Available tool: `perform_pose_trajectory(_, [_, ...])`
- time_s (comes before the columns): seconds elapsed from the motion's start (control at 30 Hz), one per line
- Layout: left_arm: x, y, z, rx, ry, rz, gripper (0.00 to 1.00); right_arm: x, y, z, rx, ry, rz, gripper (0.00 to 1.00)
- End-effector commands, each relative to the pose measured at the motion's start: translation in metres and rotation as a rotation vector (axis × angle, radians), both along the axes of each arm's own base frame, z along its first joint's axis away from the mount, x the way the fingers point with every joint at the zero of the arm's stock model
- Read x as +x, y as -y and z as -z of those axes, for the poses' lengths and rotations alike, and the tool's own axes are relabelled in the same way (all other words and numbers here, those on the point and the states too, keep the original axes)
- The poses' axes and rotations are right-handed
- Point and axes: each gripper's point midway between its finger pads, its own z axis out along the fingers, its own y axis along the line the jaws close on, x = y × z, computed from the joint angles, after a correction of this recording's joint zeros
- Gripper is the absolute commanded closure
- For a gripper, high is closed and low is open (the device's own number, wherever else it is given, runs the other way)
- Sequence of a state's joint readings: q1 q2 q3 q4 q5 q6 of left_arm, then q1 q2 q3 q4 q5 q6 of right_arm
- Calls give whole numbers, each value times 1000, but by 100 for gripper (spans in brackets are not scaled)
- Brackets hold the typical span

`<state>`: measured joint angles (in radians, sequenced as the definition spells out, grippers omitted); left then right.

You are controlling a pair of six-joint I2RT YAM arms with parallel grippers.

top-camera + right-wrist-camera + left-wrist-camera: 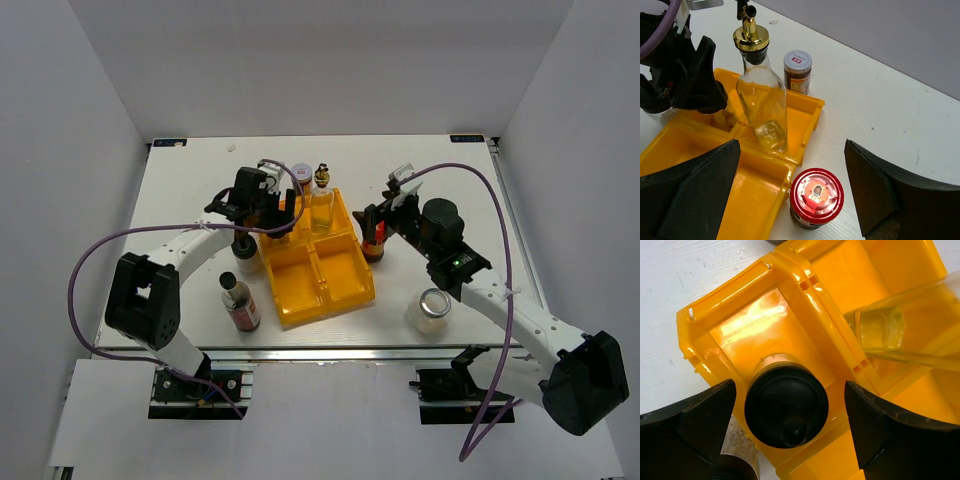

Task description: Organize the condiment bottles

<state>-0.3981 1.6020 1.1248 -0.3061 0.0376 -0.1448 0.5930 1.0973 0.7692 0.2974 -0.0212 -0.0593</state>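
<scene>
Dark sauce bottle (240, 303) sits nearest the arm bases, off the near-left corner of the yellow tray (345, 285). The silver-lidded jar (433, 308) is off its near-right corner, well apart. Just left of the tray stands the first black-lidded jar (245, 255).

Just beside the tray's right wall stands the red-lidded jar (816, 196), upright, its long axis vertical. The right gripper (792, 145) is held nearly level above it with fingers spread wide, one to each side, touching and holding nothing. The next move likely turns on this relation: a straight descent should bracket the lid, and the right arm is plainly the nearer (the left is across the tray).

Farther off, in the tray's far-left compartment, the second black-lidded jar (786, 407) stands under the left gripper (790, 385), whose parted fingers clear it on both sides. The tall clear bottle (322, 205) occupies the far-right compartment, and the white-lidded jar (301, 175) stands beyond the tray's far wall.
</scene>
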Motion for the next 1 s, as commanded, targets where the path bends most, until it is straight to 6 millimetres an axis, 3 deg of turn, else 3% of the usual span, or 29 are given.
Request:
perform_pose_trajectory(0.0, [4,-1,-47,-23,101,-10,2,0,7,-23,43,73,23,11])
perform_pose_trajectory(0.17, [9,-26,-83,19,177,-148,2,-3,9,-29,53,87,23,11])
perform_pose_trajectory(0.33, [-2,-64,-95,88,157,-358,2,-6,12,-31,56,94,25,11])
perform_pose_trajectory(0.4, [-12,-81,-86,125,112,-468,2,-6,12,-33,58,97,25,11])
perform_pose_trajectory(0.57, [-35,-81,-62,74,41,-497,2,-5,11,-31,54,92,22,11])
perform_pose_trajectory(0.67, [-51,-93,-45,93,2,-559,2,-4,11,-28,50,83,22,11])
perform_pose_trajectory(0.97, [-60,-90,-21,92,-47,-545,2,1,10,-18,24,61,30,11])
